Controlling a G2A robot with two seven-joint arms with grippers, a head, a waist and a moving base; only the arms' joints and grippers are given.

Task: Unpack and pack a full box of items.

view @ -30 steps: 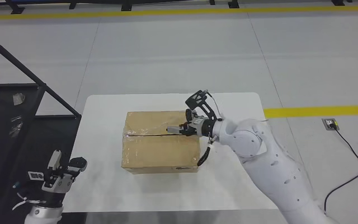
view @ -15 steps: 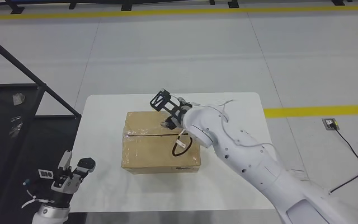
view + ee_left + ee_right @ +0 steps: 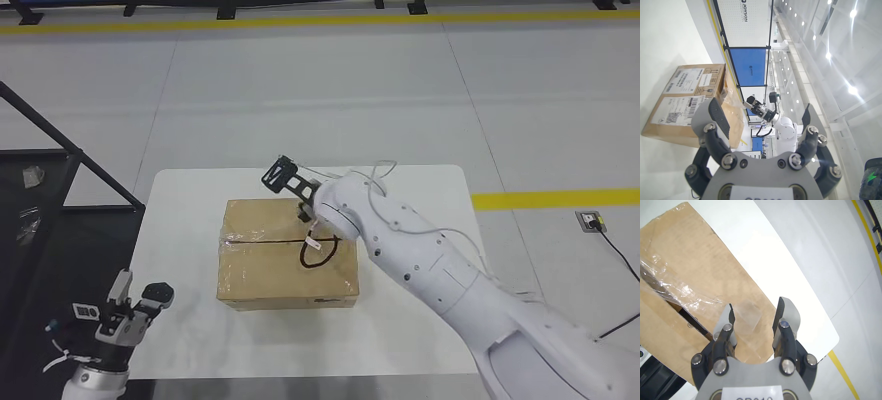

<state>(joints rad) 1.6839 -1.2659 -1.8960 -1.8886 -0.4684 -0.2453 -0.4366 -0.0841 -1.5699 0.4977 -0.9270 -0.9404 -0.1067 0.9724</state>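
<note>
Over the far flap (image 3: 711, 272) of the box (image 3: 288, 252), your right claw (image 3: 755, 308) hangs open and empty, just beside the split seam (image 3: 691, 317) where crumpled tape (image 3: 677, 289) clings. The box sits mid-worktop (image 3: 420, 300), flaps down. Slip one finger into the seam gap, catch cardboard rather than slippery tape, and lift slowly. Your left claw (image 3: 761, 109), also open, waits well clear of the box; it could steady it.

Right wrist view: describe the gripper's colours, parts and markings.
The right gripper has two silver-grey fingers with black ribbed pads, black linkages with shiny bolts, and a grey base plate bearing a white label. Its white arm carries a black cable.
</note>
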